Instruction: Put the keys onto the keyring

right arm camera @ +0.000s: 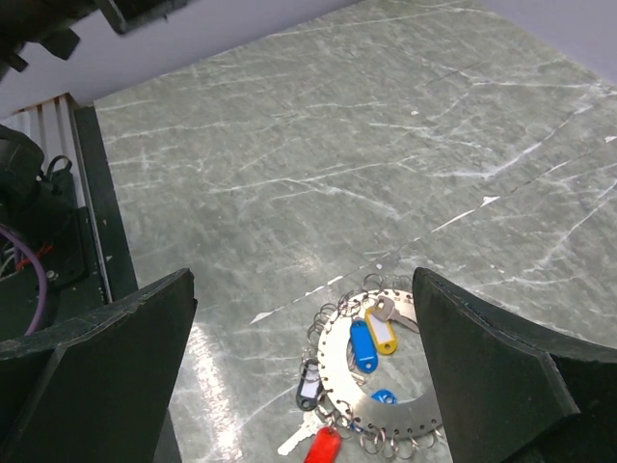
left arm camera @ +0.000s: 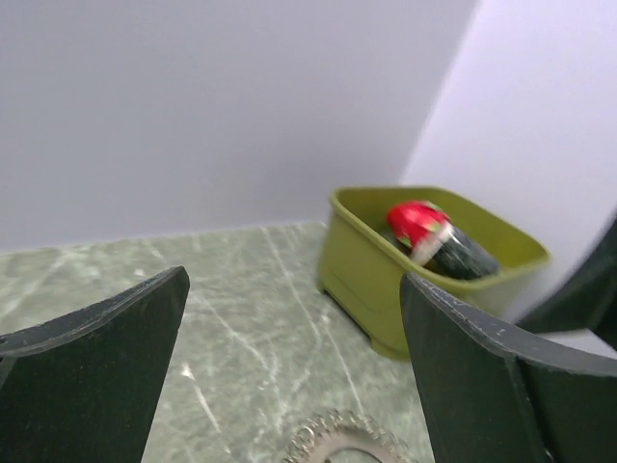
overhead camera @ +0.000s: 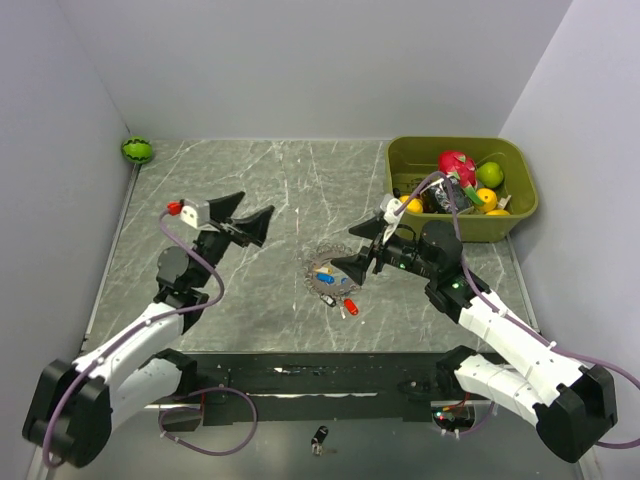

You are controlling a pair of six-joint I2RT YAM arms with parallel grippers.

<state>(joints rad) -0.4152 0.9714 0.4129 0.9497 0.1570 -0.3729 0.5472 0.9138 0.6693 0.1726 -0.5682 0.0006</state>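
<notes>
Zero keys clearly hooked on, as far as I can tell. Big to small: the marble table (overhead camera: 250, 300), then the green bin (overhead camera: 520, 212) well off to the right of the keyring (right arm camera: 405, 415). The left gripper (overhead camera: 252, 212) hangs left of the keyring, jaws spread and empty. The right gripper (right arm camera: 304, 376) hovers right over it, also wide and holding nothing. The keys (right arm camera: 362, 344) lie bunched on and around the keyring, with one red one at its edge. I'd guess the threading is all left to do.
</notes>
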